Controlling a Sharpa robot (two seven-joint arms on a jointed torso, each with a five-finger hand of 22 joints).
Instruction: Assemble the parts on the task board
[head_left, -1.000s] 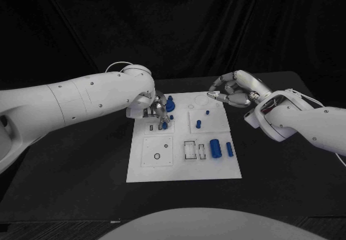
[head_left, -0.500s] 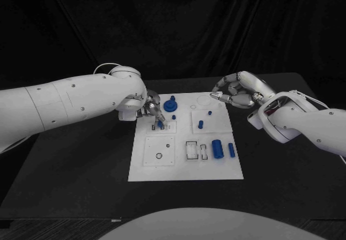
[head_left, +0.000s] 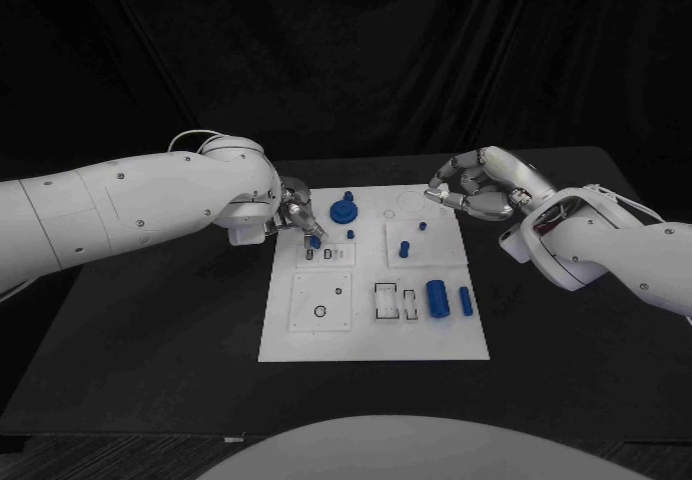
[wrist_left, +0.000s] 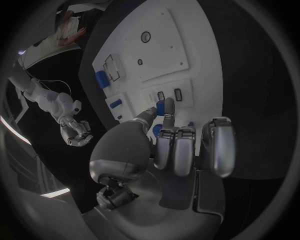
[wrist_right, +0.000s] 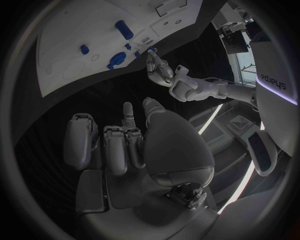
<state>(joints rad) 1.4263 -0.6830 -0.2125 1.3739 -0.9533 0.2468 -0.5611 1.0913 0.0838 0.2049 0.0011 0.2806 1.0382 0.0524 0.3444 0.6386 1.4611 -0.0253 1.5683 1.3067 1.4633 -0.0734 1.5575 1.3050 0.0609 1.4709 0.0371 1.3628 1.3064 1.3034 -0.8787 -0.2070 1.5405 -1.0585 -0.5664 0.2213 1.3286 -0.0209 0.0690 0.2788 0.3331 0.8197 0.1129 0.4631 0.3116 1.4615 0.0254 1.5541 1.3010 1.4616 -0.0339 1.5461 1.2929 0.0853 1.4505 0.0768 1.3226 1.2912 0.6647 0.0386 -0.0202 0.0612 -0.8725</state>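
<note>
One small blue part (head_left: 315, 241) pinched by left robot hand (head_left: 299, 217), over task board (head_left: 372, 330)

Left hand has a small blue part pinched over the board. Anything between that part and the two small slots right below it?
Nothing visible. The left hand pinches the small blue part just above the two small slots on the task board. The wrist view shows bare white board between them; the mushroom-shaped blue part stands off to the side.

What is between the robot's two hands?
In the head view, the task board's far end with a big blue part lies between left hand and right hand.
</note>
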